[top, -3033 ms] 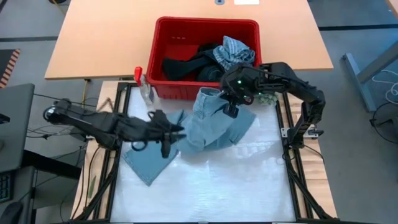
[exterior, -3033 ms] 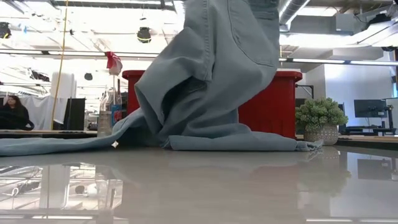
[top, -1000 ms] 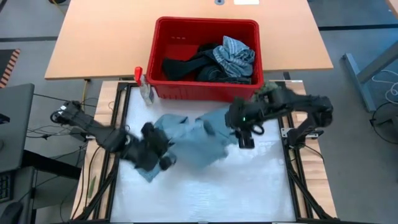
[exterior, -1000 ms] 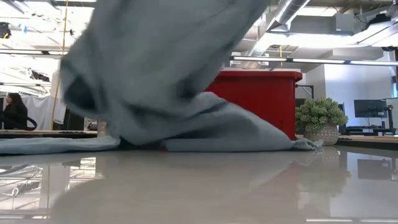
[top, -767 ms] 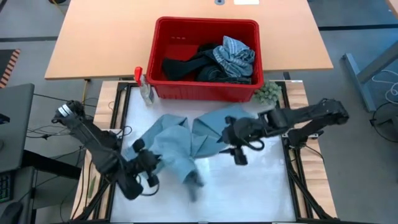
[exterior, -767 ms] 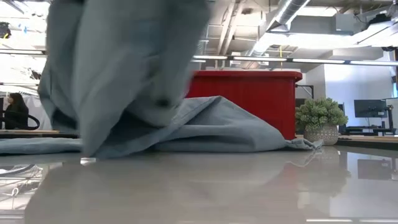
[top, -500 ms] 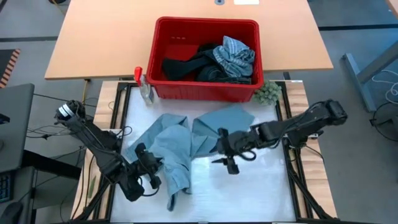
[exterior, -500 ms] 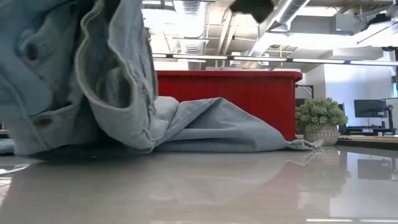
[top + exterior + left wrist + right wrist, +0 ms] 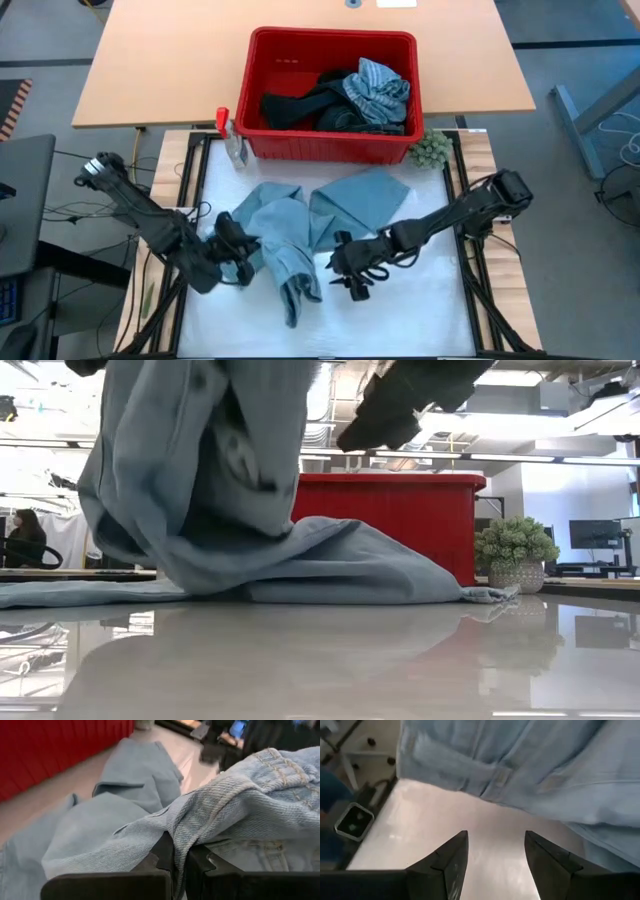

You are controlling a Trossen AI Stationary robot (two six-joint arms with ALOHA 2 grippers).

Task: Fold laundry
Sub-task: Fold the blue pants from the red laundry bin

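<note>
Denim, light blue: the jeans (image 9: 300, 235) sprawl mid-worktop at six o'clock of the red basket (image 9: 333, 45); left pincer (image 9: 238, 262) clamps the waistband, lifted; right pincer (image 9: 350, 278) hovers open, empty; spreading step, I'd say; next, right needs a second hold.

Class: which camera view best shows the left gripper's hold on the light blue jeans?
The left wrist view: the left gripper is shut on a fold of the light blue jeans. The high view shows where they lie on the table; the low view only hanging cloth; the right wrist view an edge beyond the open right gripper.
</note>
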